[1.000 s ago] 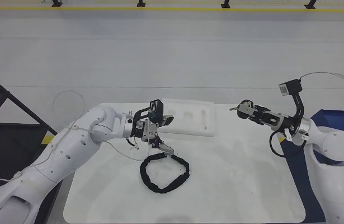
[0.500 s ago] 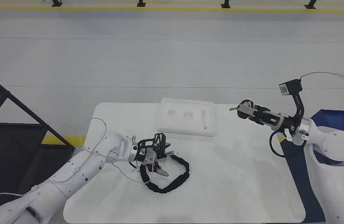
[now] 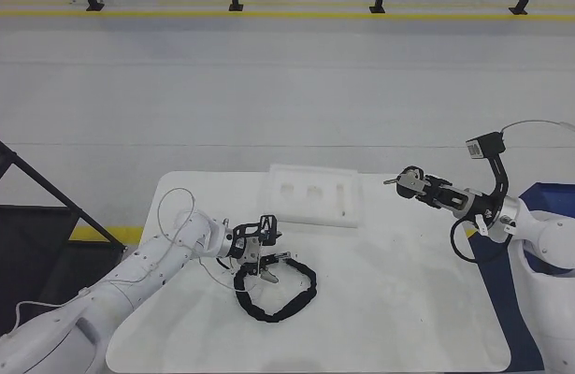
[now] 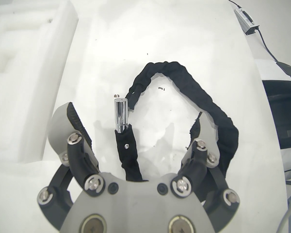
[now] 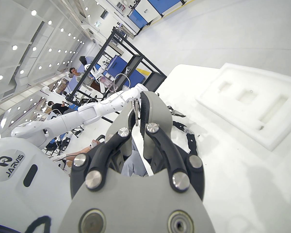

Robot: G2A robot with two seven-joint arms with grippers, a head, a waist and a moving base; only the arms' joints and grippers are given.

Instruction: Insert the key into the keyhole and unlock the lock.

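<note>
Table (image 3: 409, 309): foam tray (image 3: 278, 213), perhaps tiny ring (image 5: 251, 90) inside; right tool (image 5: 137, 98) pinches key (image 5: 135, 113).

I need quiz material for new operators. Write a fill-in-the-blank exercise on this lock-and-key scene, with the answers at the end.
1. The left gripper has its jaws ___, with the lock's silver cylinder between them.
2. The right gripper, raised clear of the table, has its jaws shut on the ___.
3. The chain wears a ___ cloth sleeve.
Missing words: open; key; black.
</note>
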